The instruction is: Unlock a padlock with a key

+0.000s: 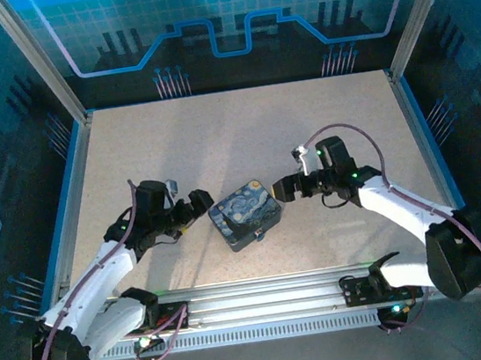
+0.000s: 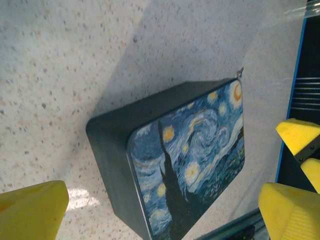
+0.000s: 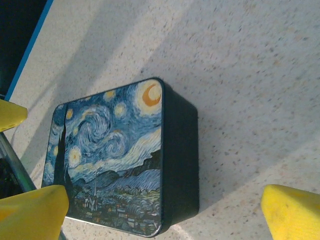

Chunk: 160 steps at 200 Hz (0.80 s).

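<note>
Between left end effector (image 1: 202, 202) and right end effector (image 1: 283, 189), both gaping, empty: printed case (image 1: 245, 214).

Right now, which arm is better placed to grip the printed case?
Left, narrowly. Both grippers stand open beside the case, but the left wrist view has it centred between the jaws of the left gripper, while the right wrist view has it off toward one jaw of the right gripper.

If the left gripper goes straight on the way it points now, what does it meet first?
Probably the dark blue printed case, just ahead of the left gripper; depth is unclear.
</note>
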{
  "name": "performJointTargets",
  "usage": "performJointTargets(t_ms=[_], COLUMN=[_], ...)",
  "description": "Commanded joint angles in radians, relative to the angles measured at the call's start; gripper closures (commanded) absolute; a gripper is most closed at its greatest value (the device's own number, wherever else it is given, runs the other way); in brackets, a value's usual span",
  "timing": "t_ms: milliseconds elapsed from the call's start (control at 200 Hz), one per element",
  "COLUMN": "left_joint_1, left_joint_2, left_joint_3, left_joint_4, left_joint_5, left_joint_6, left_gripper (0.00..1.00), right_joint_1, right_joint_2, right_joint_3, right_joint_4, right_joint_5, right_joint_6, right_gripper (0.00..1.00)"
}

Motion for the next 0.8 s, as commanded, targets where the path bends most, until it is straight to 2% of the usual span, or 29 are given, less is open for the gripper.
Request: performJointTargets(t_ms=[0,370,700,795], left_joint_1=[-0.029,-0.127,-0.127,-0.127], left_joint_2=[0.002,0.152,0.237,0.256], left_joint_3=[-0.036,-0.112,-0.087,-0.059], left_joint_4=[0.006,0.306,0.377,0.362], left_joint_5=[0.052,0.143,0.162,0.146], left_joint_6=[-0.069,-0.159,-0.139,-0.115], left_gripper=[0.01,0.02,0.01,0.01], right_joint_1=[0.037,0.118,0.148,0.149], right_joint_2=[0.031,0.192,0.266,0.27], right_joint_3=[0.017,0.075,0.116,0.121], right_joint_4=[0.004,0.032,0.012,0.0], right_joint_5=[-0.023,-0.057,-0.095,-0.107], right_joint_6=[0.033,0.049,0.043,0.038], right_gripper=[0.0,0.0,0.0,0.03])
